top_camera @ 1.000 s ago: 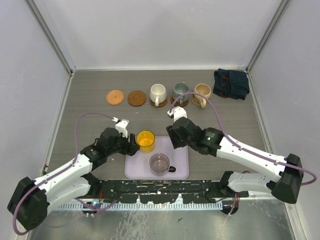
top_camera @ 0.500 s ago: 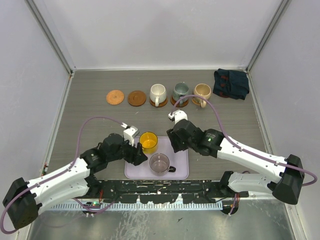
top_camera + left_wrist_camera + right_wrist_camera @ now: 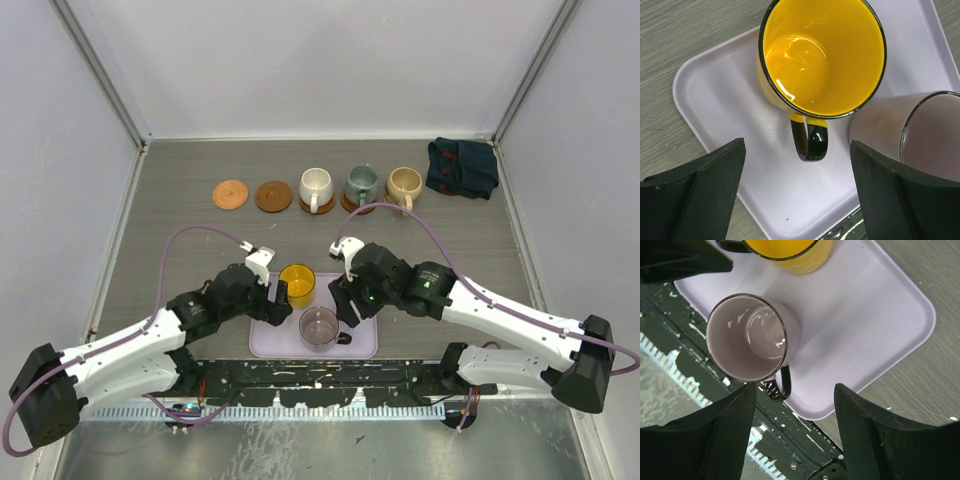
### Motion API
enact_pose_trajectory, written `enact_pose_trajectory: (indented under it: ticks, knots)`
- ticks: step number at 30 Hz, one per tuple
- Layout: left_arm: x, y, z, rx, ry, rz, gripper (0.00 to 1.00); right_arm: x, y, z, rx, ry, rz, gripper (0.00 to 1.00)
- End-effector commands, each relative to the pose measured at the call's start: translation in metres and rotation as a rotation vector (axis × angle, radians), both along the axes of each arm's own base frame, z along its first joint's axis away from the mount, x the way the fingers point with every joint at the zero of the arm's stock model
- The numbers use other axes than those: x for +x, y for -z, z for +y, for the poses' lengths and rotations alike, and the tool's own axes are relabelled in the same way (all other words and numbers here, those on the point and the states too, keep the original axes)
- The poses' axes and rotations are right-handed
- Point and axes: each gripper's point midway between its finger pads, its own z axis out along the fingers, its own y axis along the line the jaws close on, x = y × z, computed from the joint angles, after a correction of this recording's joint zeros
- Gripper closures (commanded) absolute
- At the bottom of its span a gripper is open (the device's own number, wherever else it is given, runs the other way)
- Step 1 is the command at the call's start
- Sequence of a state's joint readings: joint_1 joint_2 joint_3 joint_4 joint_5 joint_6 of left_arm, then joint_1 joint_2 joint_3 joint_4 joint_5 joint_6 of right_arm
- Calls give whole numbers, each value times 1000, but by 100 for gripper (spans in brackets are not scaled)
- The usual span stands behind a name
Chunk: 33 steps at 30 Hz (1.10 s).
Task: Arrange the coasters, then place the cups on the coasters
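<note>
yellow cup (image 3: 294, 282) & glass cup (image 3: 319, 326) close on tray (image 3: 362, 330), tight gap btwn, right part free

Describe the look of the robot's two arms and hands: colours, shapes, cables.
The left arm and right arm are white shells with black joints. A purple cable loops along each. The left hand and right hand each end in two broad matte-black fingers.

Bright, even, diffuse light from above, soft faint shadows on the grey table (image 3: 180, 215), white glare patches inside the yellow mug (image 3: 805, 55) and the glass mug (image 3: 742, 340), overhead view sharp, dark fingers (image 3: 695, 195) in the left wrist view slightly soft.
</note>
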<state>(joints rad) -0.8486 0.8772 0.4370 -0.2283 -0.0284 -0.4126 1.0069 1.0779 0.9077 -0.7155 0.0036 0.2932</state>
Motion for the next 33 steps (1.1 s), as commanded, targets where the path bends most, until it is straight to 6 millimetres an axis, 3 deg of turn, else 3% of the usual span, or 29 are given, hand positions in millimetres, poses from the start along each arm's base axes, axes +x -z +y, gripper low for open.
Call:
enact_pose_trajectory:
  ticks: [1,8,13,33]
  knots:
    - [20,-29,-15,-59,-35,-71,13,-16,-17,8,57,-81,17,30]
    - [18,-23,-27,-66,14,-41,13,-42,-5,16,25,-153,97,24]
    - [19,-17,-26,-60,8,-30,13,-51,8,19,-34,-174,109,16]
    - [24,16,-25,3,-28,13,20,-44,72,28,-188,-165,141,16]
